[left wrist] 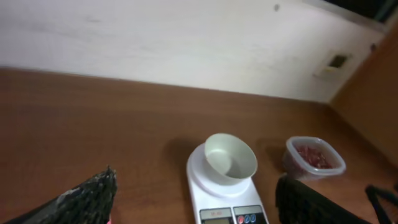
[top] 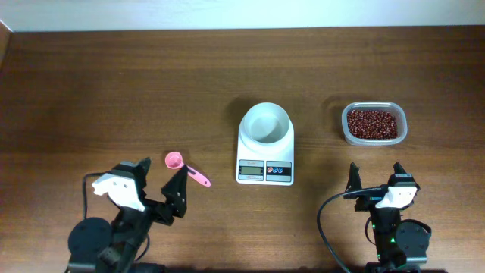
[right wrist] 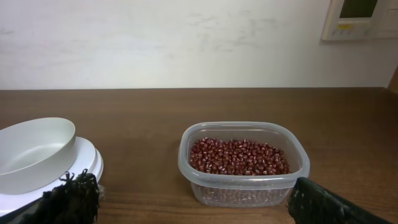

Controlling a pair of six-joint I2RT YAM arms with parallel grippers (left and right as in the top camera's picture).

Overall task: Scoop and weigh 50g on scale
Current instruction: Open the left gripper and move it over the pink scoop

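**While the bowl stands empty, the weighing has not begun**

As far as these views show, none of the task is done yet. The scale (top: 264, 171) sits near the middle of the tabletop (top: 114, 83) with a white bowl (top: 265, 123) on its platform, and both wrist views show the inside of that bowl bare, with no beans in it. The display is too small to read.

The beans (top: 371, 123) all lie in a clear plastic tub (top: 402, 129) to the right of the scale, apart from it. The heap looks level and undisturbed. A pink measuring spoon (top: 189, 171) lies on the tabletop to the left of the scale, its cup empty and its handle pointing towards the scale's near corner.

The left end effector (top: 162, 176) is near the front edge, held well above the spoon. Its fingers are spread wide and hold nothing. From the overhead view the spoon lies close to the gap between them, but it is not touched. The right end effector (top: 376, 173) waits in front of the tub, well short of it, fully spread and empty.

What is left, by my reading, is everything: taking up the spoon, carrying it across to the tub, scooping, tipping beans into the bowl, and repeating until the scale shows the target.
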